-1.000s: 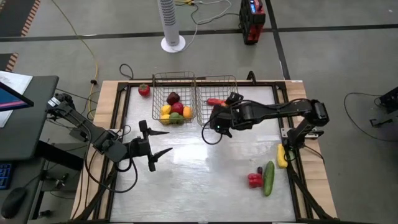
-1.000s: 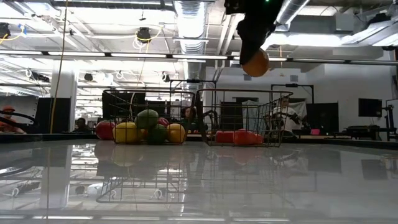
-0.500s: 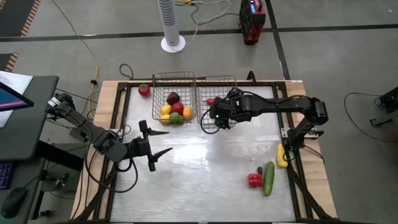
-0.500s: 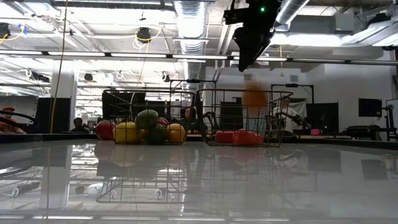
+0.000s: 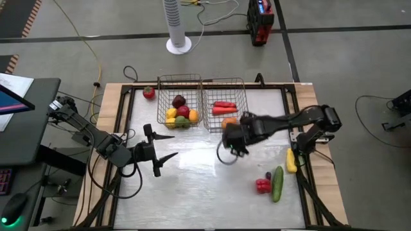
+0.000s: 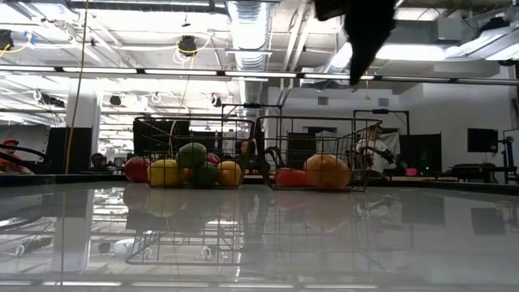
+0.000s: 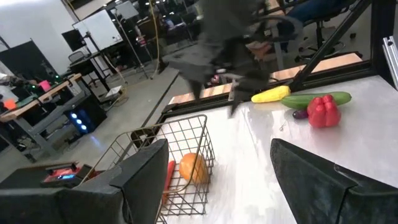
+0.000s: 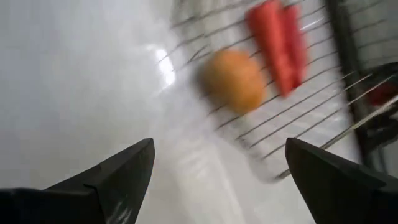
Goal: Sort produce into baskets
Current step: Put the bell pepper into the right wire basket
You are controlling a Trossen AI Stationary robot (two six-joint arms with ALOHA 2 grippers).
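Note:
Two grey wire baskets stand side by side at the table's far middle. The left basket holds several fruits. The right basket holds red pieces and an orange, which also shows in the low view and the right wrist view. My right gripper is open and empty, above the table just near of the right basket. My left gripper is open and empty, near of the left basket. A cucumber, a red piece and a yellow piece lie at the near right.
A red fruit lies on the table left of the left basket. A small purple piece lies beside the cucumber. A dark cable loop lies below my right gripper. Bare table stretches across the near middle and near left.
My right gripper carried the orange toward the far edge over the right basket and let it go. The orange fell and now rests in that basket beside the red pieces. The gripper then drew back toward the near edge.

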